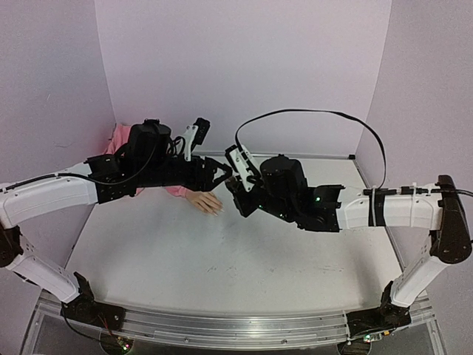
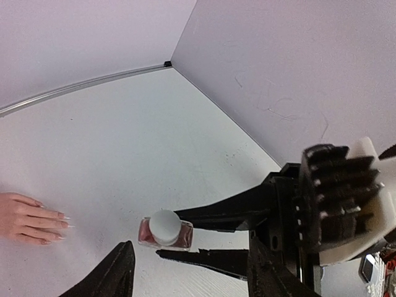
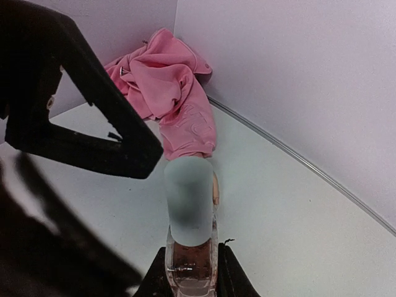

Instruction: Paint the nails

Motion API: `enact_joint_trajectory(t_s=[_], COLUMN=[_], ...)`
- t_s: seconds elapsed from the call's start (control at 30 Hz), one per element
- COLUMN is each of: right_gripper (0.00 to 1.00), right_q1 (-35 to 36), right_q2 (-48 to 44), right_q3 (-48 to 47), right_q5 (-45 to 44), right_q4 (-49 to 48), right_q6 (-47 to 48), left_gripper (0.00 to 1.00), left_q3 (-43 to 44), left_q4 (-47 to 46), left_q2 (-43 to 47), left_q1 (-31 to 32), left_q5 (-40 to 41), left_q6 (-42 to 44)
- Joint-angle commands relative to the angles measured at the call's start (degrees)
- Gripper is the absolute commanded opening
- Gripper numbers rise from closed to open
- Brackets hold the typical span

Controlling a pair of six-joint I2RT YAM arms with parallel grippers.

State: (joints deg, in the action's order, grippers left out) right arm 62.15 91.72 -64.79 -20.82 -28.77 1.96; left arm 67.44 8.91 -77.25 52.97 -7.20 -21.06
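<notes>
So, nearest you, two arms reach in over the white table (image 1: 185,259), one from each side, and meet near its middle. Your right gripper (image 3: 192,275) is clamped on the glass body of the one polish bottle (image 2: 165,230), with its white cap (image 3: 189,204) sticking out past the fingertips. Your left gripper (image 1: 222,174) has its jaws apart, one on either side of that cap, gripping nothing.

Just beyond lies the single mannequin hand (image 1: 207,201), flat on the table. The nails (image 2: 65,221) point toward the bottle, near it but apart. Only the left wrist view shows them plainly, and several pale tips can be seen there. From the right wrist, the cap hides almost all of the hand.

Farthest back, the pink sleeve (image 3: 176,99) bunches into the corner of the lilac walls (image 1: 244,66).
</notes>
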Motion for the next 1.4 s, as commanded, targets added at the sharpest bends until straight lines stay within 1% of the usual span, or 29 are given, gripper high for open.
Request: enact_joint_trajectory(t_s=[0.0,0.1,0.37,0.47,0.57,0.73,0.87,0.97,1.07,1.13,1.2,1.23,1.3,1.37], right_gripper=[0.0,0.0,0.0,0.0,0.0,0.0,0.0,0.0,0.0,0.0,0.0,0.0,0.0,0.0], right_q1=[0.56,0.72,1.22,1.25,1.23,1.22,1.29,1.04,-0.25,-2.39,-5.05,-5.87,-6.45,-6.5], right_q2=[-0.25,-0.65,-1.3,-1.67,-2.19,-3.18,-4.86,-6.98,-9.37,-11.02,-12.19,-12.64,-13.24,-13.4], right_q3=[-2.62,-2.44,-2.18,-2.09,-2.09,-1.96,-1.12,0.54,1.88,2.73,3.34,3.51,3.11,2.19], right_q5=[1.56,1.98,2.12,2.3,2.94,4.23,9.11,17.51,30.48,43.47,60.96,68.43,79.24,87.54], right_q4=[-3.09,-3.14,-3.28,-3.26,-3.33,-3.4,-4.29,-5.97,-6.54,-6.97,-7.9,-8.8,-9.87,-10.47], right_q6=[-0.43,-0.64,-0.73,-1.03,-1.37,-1.52,-1.47,0.28,0.89,0.35,-0.97,-1.45,-4.68,-6.54], left_gripper=[0.6,0.55,0.35,0.31,0.21,0.17,0.14,0.13,0.12,0.11,0.08,0.07,0.08,0.08], left_q3=[3.63,4.16,4.54,4.39,4.21,3.26,1.88,0.29,-1.32,-2.48,-3.5,-3.86,-4.0,-3.8], left_q4=[-2.75,-2.82,-2.92,-2.93,-2.86,-2.88,-2.93,-2.93,-2.94,-2.92,-2.84,-2.84,-2.84,-2.83], left_q2=[-1.32,-2.21,-3.61,-3.64,-3.64,-3.18,-2.75,-1.87,-0.14,1.65,3.07,3.75,4.86,5.59], left_q1=[0.42,0.52,0.82,0.9,0.99,1.24,1.57,1.61,1.61,1.54,1.52,1.52,1.52,1.52], left_q5=[4.54,5.45,5.19,4.75,3.86,1.43,-3.7,-11.07,-21.86,-30.52,-38.98,-42.65,-48.69,-54.56], left_q6=[0.32,0.06,0.13,0.22,0.44,1.65,4.82,8.79,14.38,18.09,21.73,23.2,24.69,25.56])
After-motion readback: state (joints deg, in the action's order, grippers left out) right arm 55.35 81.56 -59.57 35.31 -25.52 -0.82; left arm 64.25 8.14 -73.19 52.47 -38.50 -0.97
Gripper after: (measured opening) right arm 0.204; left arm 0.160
